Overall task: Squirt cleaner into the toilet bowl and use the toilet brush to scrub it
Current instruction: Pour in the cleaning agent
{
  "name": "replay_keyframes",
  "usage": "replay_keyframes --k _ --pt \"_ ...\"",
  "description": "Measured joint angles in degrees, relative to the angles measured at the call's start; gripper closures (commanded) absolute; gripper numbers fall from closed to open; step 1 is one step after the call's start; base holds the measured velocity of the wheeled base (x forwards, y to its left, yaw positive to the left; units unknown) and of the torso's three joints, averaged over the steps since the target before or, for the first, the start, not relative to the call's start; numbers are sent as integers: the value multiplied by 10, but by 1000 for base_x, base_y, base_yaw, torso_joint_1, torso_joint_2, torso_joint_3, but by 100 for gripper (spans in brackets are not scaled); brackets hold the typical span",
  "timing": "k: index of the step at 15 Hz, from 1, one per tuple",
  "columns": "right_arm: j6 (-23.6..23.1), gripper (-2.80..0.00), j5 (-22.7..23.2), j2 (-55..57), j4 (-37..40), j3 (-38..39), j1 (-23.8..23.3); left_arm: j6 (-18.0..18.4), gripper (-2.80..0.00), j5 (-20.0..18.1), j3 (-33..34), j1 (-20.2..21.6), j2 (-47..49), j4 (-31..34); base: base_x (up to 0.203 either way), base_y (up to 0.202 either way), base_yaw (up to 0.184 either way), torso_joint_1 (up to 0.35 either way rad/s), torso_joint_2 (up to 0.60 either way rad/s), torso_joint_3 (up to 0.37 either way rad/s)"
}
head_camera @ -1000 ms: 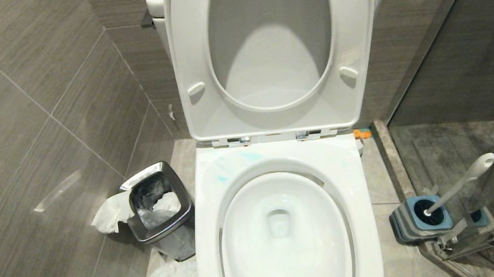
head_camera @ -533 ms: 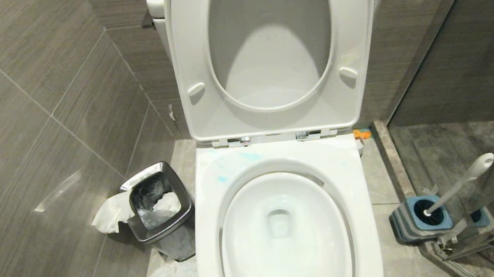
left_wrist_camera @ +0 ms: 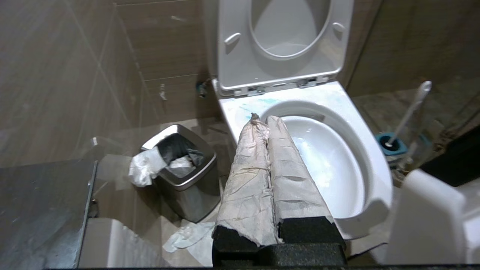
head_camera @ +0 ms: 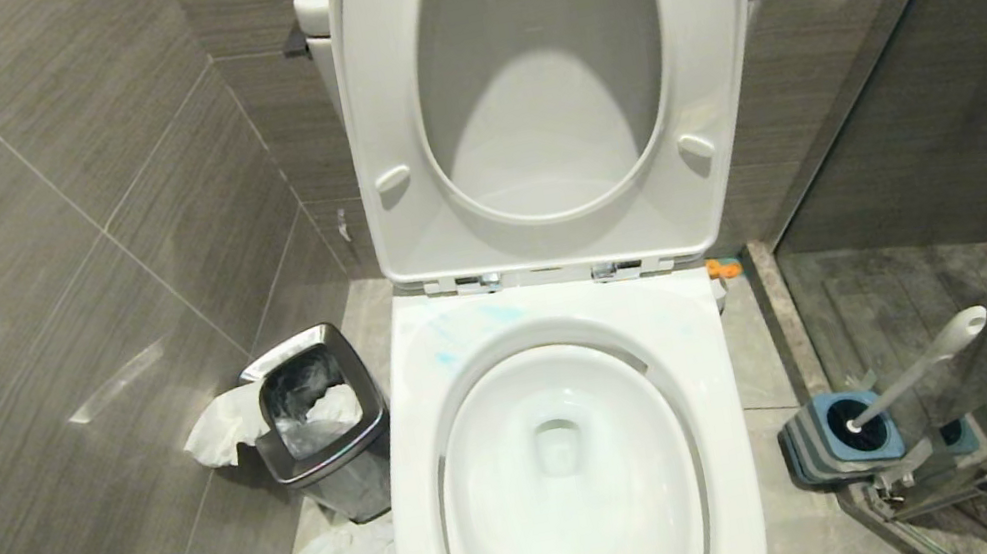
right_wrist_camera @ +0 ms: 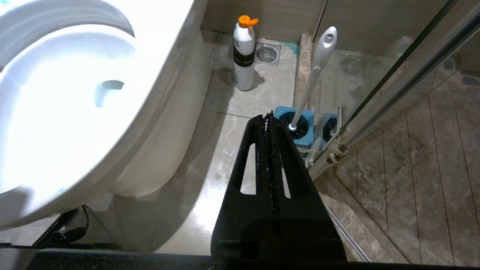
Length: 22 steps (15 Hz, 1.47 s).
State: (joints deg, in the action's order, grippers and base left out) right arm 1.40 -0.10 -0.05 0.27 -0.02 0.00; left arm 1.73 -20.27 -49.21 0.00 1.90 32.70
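Over on the left, a steel bin [head_camera: 318, 420] is sitting against the tiled wall with crumpled tissue [head_camera: 221, 429] hanging off its side and more lying on the floor. The left gripper [left_wrist_camera: 261, 119], its paper-wrapped fingers pressed together on nothing, is hanging above the near left rim of the toilet bowl [head_camera: 571, 487], whose seat is standing raised; teal smears of the cleaner [head_camera: 445, 359] are showing on the back ledge. The right gripper [right_wrist_camera: 268, 114] is hanging clenched and empty high above the floor beside the bowl, pointing toward the toilet brush [head_camera: 916, 369], which is leaning in its blue holder [head_camera: 823, 447], with an orange-capped bottle [right_wrist_camera: 243, 52] standing beyond.
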Motion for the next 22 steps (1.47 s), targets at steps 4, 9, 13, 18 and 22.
replay_keyframes --k 4,9,13,18,22 --pt "0 0 0 0 0 0 0 23 0 36 100 0 -16 -95 0 0 0 0 0 0" --pt "0 0 0 0 0 0 0 32 0 117 305 0 -19 -312 0 0 0 0 0 0" --pt "0 0 0 0 0 0 0 35 0 147 407 0 -20 -355 0 0 0 0 0 0" --pt "0 0 0 0 0 0 0 58 0 155 485 0 -20 -397 0 0 0 0 0 0" --pt "0 0 0 0 0 0 0 58 0 165 491 -1 -20 -352 0 0 0 0 0 0"
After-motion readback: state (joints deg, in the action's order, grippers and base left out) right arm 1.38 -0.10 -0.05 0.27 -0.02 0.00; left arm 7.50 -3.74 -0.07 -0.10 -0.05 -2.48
